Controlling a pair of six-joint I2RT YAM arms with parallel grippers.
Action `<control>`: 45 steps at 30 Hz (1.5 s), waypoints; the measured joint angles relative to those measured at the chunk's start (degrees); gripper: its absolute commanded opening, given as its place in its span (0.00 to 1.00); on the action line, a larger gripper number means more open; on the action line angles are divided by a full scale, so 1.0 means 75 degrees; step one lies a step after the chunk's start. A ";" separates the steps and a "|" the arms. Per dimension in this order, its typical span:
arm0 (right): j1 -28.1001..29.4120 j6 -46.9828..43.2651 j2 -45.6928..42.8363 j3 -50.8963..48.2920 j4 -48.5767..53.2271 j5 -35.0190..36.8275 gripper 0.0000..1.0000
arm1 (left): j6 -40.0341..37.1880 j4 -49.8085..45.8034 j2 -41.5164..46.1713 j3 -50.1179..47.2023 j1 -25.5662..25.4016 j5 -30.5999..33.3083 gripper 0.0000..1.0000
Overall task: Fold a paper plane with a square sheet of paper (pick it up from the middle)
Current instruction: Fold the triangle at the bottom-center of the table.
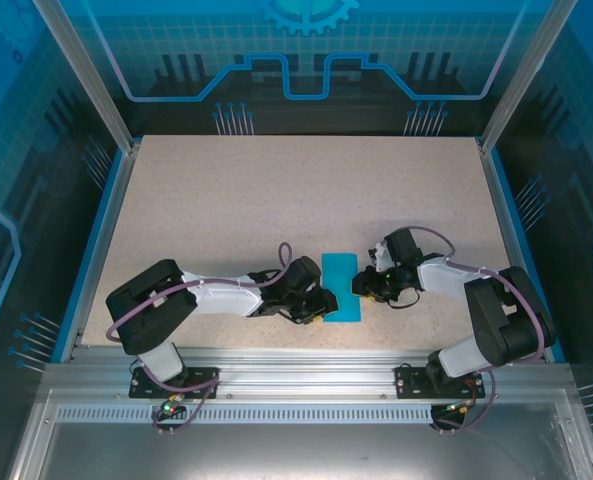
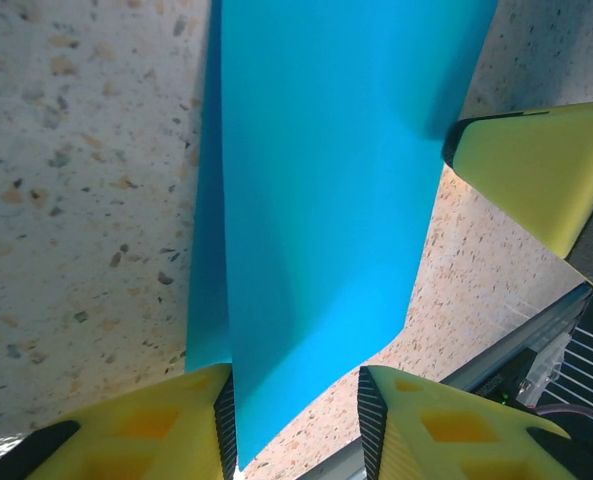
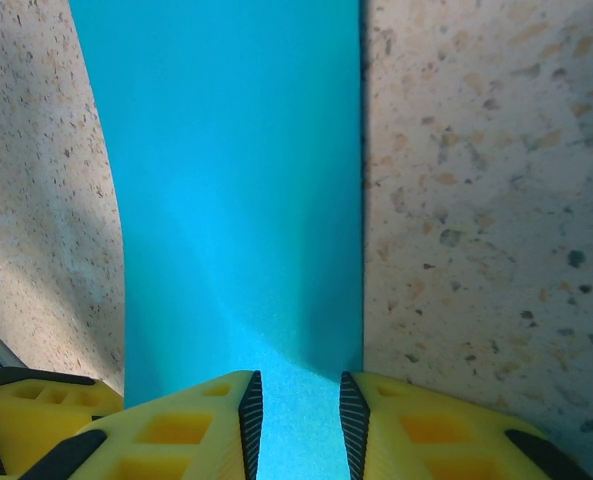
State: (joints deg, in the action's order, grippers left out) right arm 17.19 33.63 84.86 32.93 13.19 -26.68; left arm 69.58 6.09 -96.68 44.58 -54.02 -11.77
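The teal-blue sheet of paper (image 1: pixel 341 286) lies folded into a narrow rectangle on the speckled table, between the two arms. My left gripper (image 1: pixel 325 304) is at its near left corner. In the left wrist view the paper (image 2: pixel 326 180) has a raised upper layer that runs between the spread jaws of my left gripper (image 2: pixel 298 420) and rests against the left pad. My right gripper (image 1: pixel 367 289) is at the sheet's right edge. In the right wrist view that gripper (image 3: pixel 296 425) is open, low over the flat paper (image 3: pixel 236 200).
A yellow finger of the right gripper (image 2: pixel 536 170) shows past the paper in the left wrist view. The table's metal front rail (image 1: pixel 296 365) runs just in front of both grippers. Blue side rails (image 1: pixel 94 235) border the table.
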 measured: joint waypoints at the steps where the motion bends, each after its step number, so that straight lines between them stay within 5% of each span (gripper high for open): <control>1: 0.0000 -0.0003 0.0000 0.0000 0.0000 -0.0003 0.31 | 0.0003 0.0012 0.0000 0.0000 0.0000 0.0026 0.39; 22: -0.0003 -0.0032 0.0000 0.0000 0.0000 -0.0119 0.34 | -0.0149 0.0807 -0.0772 0.0504 0.0755 0.0041 0.31; 32: 0.0000 -0.0163 -0.1399 -0.0067 0.0536 0.0219 0.54 | -0.0367 0.0828 -0.0854 0.0632 0.1032 -0.0154 0.00; 37: 0.0067 -0.0233 -0.2699 -0.0294 0.0667 0.0565 0.64 | -0.0659 0.0379 -0.0845 0.0898 0.1067 -0.0157 0.00; 41: 0.0653 -0.0423 -0.3127 -0.0306 0.0851 0.1020 0.62 | -0.0880 -0.0017 -0.0816 0.1058 0.1163 -0.0163 0.00; 45: 0.2130 -0.0702 -0.3165 -0.0245 0.0982 0.1973 0.56 | -0.0901 -0.0233 -0.0810 0.1265 0.1183 -0.0280 0.00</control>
State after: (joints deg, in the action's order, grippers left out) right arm 33.17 28.36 61.12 31.09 20.56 -11.88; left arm 62.83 4.34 -102.76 54.06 -45.15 -13.87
